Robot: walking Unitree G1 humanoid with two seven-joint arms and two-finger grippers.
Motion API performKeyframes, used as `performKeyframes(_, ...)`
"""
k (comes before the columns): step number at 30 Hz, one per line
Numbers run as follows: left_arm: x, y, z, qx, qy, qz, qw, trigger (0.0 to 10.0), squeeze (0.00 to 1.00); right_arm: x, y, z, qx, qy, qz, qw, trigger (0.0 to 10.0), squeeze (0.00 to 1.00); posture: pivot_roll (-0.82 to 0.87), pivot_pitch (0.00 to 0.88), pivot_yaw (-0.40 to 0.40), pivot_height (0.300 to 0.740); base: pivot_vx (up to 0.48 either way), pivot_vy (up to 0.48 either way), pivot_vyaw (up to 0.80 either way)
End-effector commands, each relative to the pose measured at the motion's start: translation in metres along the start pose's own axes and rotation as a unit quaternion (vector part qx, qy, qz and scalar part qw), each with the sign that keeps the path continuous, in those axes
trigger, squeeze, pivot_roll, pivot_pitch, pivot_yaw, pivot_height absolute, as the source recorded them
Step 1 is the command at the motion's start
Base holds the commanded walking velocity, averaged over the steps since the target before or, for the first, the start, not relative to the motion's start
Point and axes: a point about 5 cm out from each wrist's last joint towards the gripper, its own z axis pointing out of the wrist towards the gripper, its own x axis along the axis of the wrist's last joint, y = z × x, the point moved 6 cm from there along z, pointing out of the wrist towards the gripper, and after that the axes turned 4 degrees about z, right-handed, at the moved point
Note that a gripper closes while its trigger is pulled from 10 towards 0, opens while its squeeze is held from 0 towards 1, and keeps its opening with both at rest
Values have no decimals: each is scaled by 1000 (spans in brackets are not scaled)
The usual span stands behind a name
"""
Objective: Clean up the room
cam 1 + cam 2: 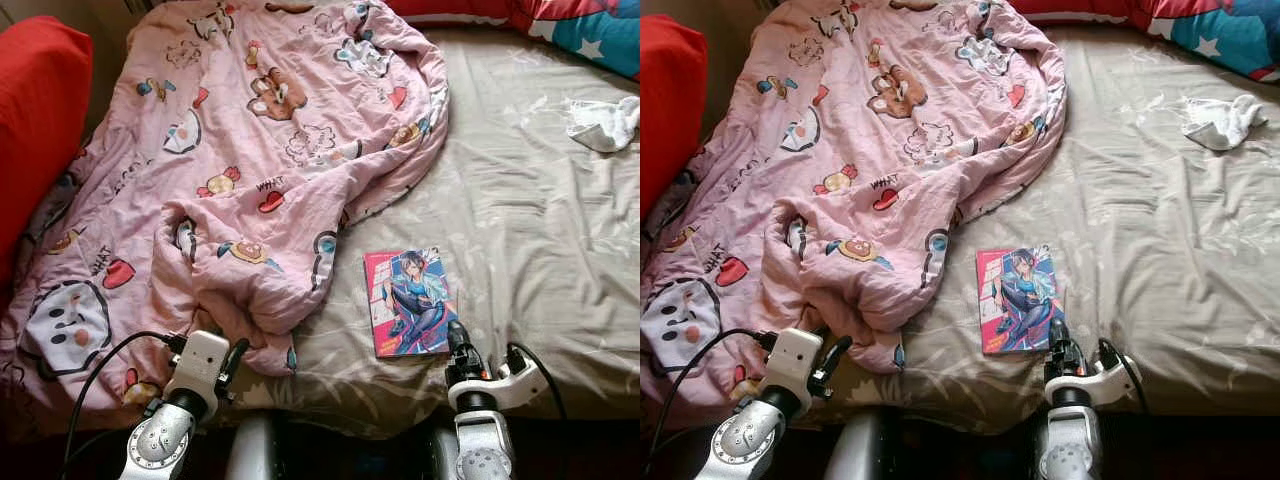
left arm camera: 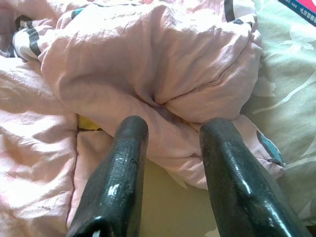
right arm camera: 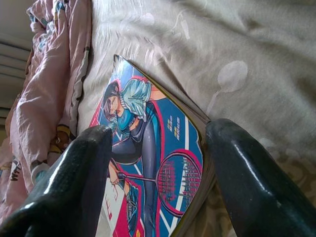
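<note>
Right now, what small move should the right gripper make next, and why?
Probably ease the right gripper forward a little and close on the book. Its fingers are open on either side of the book's near corner, and the book lies flat on the sheet, clear of the blanket.

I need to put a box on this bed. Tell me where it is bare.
Bare bedsheet lies between the comic book and the white cloth. The robot's left half is crowded: the pink blanket covers it up to the red pillow.

The blanket lies on the bed's left side — the book just right of it, the cloth far right.
</note>
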Motion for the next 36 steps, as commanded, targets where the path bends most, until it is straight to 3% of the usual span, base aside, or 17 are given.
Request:
performKeyframes(1, -15, 3, -6, -4, -22, -1, 1000, 10000, 0, -16, 6, -11, -14, -11, 17, 1000, 10000, 0, 102, 341, 115, 613, 0, 0, 0)
performKeyframes(6, -15, 3, -7, -4, -22, -2, 1000, 10000, 0, -6, -3, -8, 12, 4, 19, 1000, 10000, 0, 102, 342, 113, 613, 0, 0, 0)
performKeyframes(9, -14, 4, -7, -3, -22, -3, 1000, 10000, 0, 5, -19, -7, 53, 26, 30, 998, 10000, 0, 102, 346, 111, 613, 0, 0, 0)
performKeyframes(12, -14, 4, -7, -3, -22, -4, 1000, 10000, 0, 6, -21, -5, 57, 28, 32, 997, 10000, 0, 101, 348, 112, 613, 0, 0, 0)
performKeyframes(25, -16, 3, -15, -3, -25, -1, 1000, 10000, 0, -6, 0, 2, -2, 5, 36, 999, 10000, 0, 126, 375, 118, 613, 0, 0, 0)
performKeyframes(36, -22, 1, -26, -1, -38, 1, 999, 10000, 0, 21, 0, 7, 6, 50, 26, 998, 10000, 0, 135, 407, 124, 613, 0, 0, 0)
